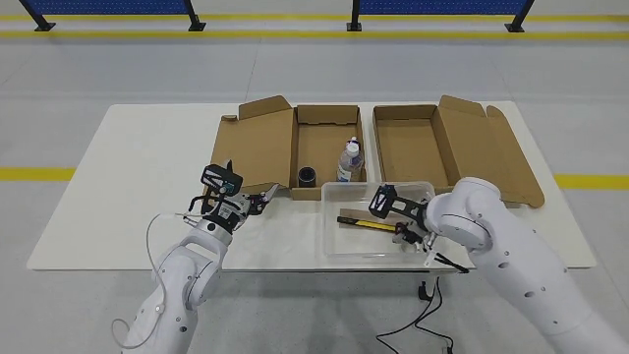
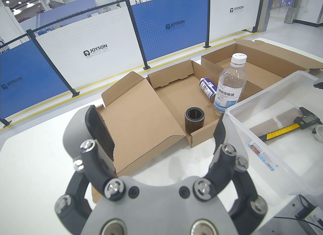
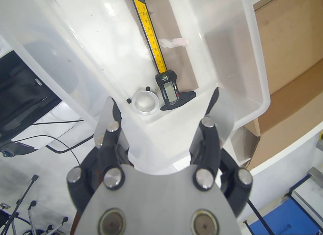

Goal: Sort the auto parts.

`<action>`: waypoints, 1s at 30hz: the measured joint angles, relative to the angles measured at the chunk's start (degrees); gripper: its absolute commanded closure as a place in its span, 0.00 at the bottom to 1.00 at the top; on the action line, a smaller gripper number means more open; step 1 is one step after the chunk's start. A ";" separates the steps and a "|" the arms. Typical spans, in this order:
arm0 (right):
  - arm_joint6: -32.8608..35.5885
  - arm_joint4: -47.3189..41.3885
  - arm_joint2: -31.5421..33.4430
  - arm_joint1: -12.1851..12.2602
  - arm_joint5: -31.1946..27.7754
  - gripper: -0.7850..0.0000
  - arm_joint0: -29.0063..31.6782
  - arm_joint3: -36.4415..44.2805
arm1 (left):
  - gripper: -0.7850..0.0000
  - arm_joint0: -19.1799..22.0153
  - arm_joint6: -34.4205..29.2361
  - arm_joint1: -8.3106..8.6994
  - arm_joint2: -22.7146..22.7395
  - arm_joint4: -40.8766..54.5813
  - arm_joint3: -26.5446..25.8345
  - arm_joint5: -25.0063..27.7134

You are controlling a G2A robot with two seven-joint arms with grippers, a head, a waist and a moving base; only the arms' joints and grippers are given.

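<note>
A white table (image 1: 128,187) in a fenced hall is shown, with two open cardboard boxes set side by side behind a clear plastic bin (image 3: 252,33). A black cylinder (image 2: 194,120), a clear bottle (image 2: 230,87) and a small can (image 2: 208,89) are contained in the left box (image 2: 176,94), while a digital caliper (image 3: 151,41) and a metal ring (image 3: 145,102) just beside its head are laid in the bin. The left gripper (image 2: 159,130) is held with fingers spread above the table by the left box's flap, and the right gripper (image 3: 164,102), likewise spread, is held over the bin's near end above ring and caliper head.
</note>
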State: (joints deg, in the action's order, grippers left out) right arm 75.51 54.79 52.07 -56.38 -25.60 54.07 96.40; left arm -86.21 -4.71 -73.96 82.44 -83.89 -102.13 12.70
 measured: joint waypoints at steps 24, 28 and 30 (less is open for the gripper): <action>-5.88 4.54 -4.60 -1.41 -8.39 0.41 -5.01 -11.17 | 0.00 0.00 0.00 0.00 0.00 0.00 0.00 0.00; -7.24 4.87 -5.79 -1.79 -9.59 0.48 -5.58 -13.20 | 0.00 0.00 0.00 0.00 0.00 0.00 0.00 0.00; -7.76 4.99 -6.40 -2.00 -10.19 0.52 -5.93 -14.28 | 0.00 0.00 0.00 0.00 0.00 0.00 0.00 0.00</action>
State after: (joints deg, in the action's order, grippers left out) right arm 67.74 59.79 45.67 -58.38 -35.78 48.14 82.12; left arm -86.21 -4.71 -73.96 82.44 -83.89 -102.13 12.70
